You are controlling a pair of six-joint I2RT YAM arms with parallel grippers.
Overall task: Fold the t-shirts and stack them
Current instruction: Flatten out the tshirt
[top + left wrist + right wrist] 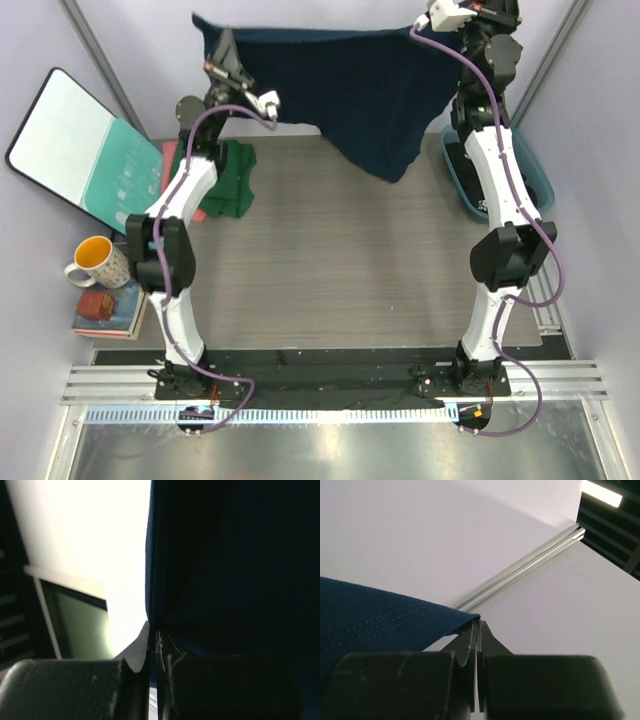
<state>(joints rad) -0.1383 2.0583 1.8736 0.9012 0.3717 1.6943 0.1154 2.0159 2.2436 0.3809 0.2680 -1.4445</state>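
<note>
- Currently, progress looks early-to-mid, in my judgement. You have the navy tee (350,90) lifted off the desk (350,270) and spread wide in the air over the far edge. One part sags lower toward the right. It is not yet folded.
- Green tee (235,178) sits in a heap at the desk's left side, on top of a pink tee (203,212) w/ only its edges showing. Can't tell if either is properly folded. The green one looks rumpled, so treat that stack as unverified.
- Black printed tee: seen in the blue bin at the right.
- Left to do, est.: lay the navy tee flat, fold it, place it on the stack, then check the green and pink folds.
- Left tool (218,50): clenched on the navy tee's upper left edge. Wrist view shows the fingers (132,657) pressed together w/ cloth pinched between.
- Right tool (428,22): clenched on the upper right corner. Wrist view shows the stitched hem running into closed jaws.
- Both grips sit at the very edge of the fabric, so slip is a likely risk. Watch the tension btwn the arms.
- Blue bin (535,185) sits beyond the right arm; black cloth visible inside.
</note>
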